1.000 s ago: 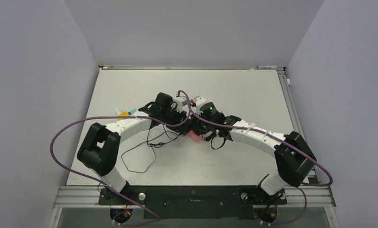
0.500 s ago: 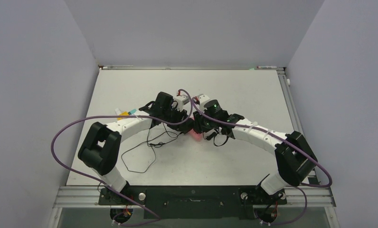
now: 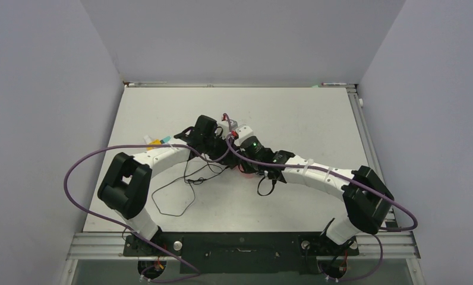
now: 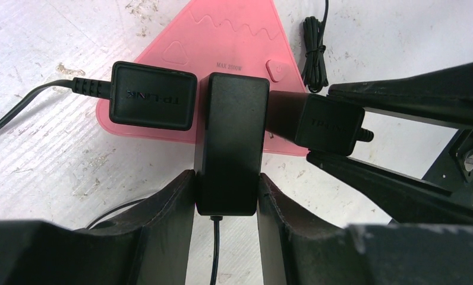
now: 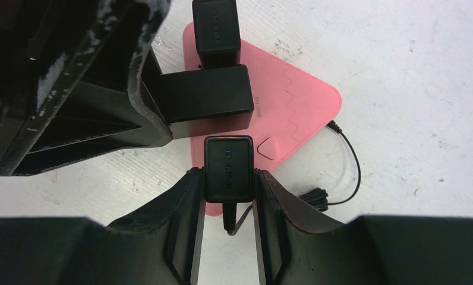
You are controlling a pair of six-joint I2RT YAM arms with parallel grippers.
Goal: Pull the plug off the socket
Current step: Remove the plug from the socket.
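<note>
My right gripper (image 5: 227,176) clamps the plug (image 5: 227,155) at the edge of the socket (image 5: 293,101), mid table (image 3: 317,119); my left gripper (image 4: 227,181) clamps the adapter (image 4: 231,130) as a brace. Best I pull straight out along the prongs, without twisting

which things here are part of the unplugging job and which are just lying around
Job:
- pink triangular plastic socket block
- tall black plug in the left claw
- small black plug in the right claw

Lying about:
- third black plug, untouched
- tied bundle of black cord
- small yellow and teal item
</note>
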